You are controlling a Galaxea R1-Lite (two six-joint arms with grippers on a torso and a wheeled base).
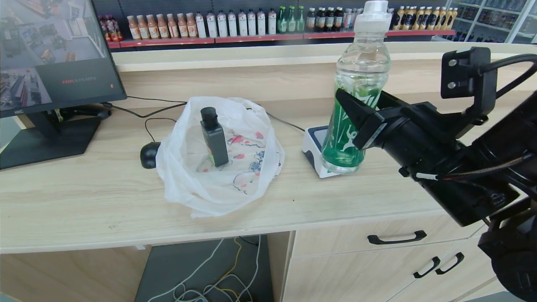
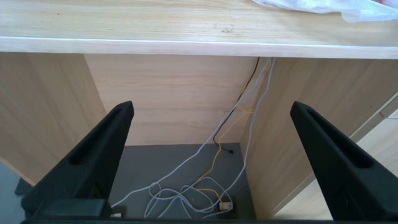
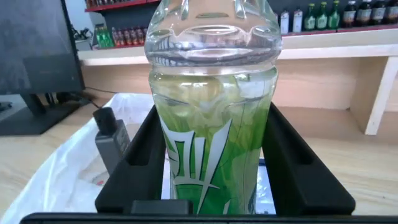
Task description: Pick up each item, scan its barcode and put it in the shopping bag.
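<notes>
The bottle (image 1: 361, 75) is clear, glossy, smooth plastic. Left of it, the shopping bag (image 1: 184, 176) is thin, crinkled, translucent plastic, lying on a matt wood-grain counter (image 1: 84, 197).

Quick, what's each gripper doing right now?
Left gripper: open, empty.
Right gripper: closed on the green-labelled drink bottle.
</notes>
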